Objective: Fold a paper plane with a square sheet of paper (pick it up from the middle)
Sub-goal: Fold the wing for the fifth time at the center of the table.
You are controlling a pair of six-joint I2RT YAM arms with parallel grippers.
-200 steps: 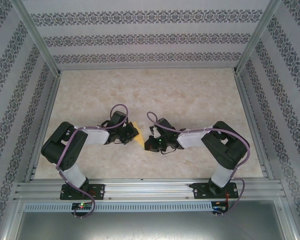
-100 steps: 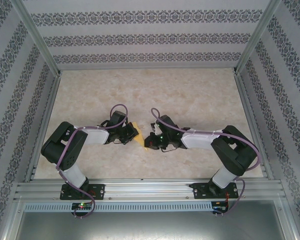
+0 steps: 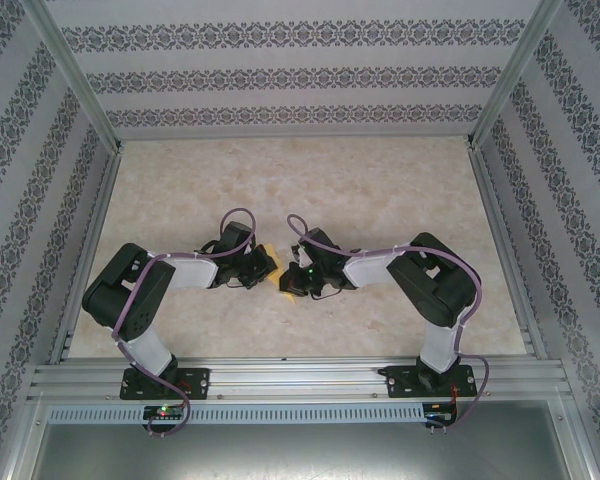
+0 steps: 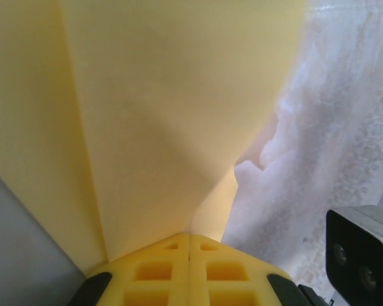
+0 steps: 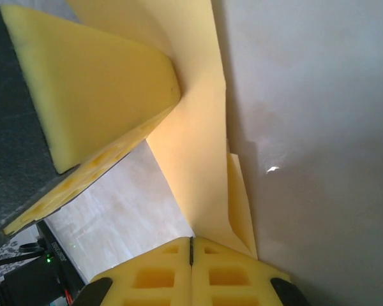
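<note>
The square sheet of paper [image 3: 272,262] is yellow, folded and creased, and is held between both grippers just above the table's middle front. From this close I cannot tell whether it has a paper plane's shape. In the left wrist view the paper [image 4: 166,115] fans up and away from my left gripper [image 4: 190,239], whose foam jaws are shut on its lower tip. In the right wrist view my right gripper [image 5: 191,241] is shut on a layered edge of the paper [image 5: 198,140]. A foam finger of the left gripper [image 5: 96,83] presses the same sheet. From above, the left gripper [image 3: 264,268] and right gripper [image 3: 292,284] nearly touch.
The marbled tabletop [image 3: 310,180] stretches open behind the grippers. Patterned walls and aluminium posts [image 3: 75,75] close in the sides and back, and a metal rail [image 3: 300,375] runs along the front. The right arm's wrist camera [image 4: 360,255] sits close by the left gripper.
The right arm's elbow has swung in and its gripper has slid left toward the left gripper. Less paper shows between them. The left arm has hardly moved.
</note>
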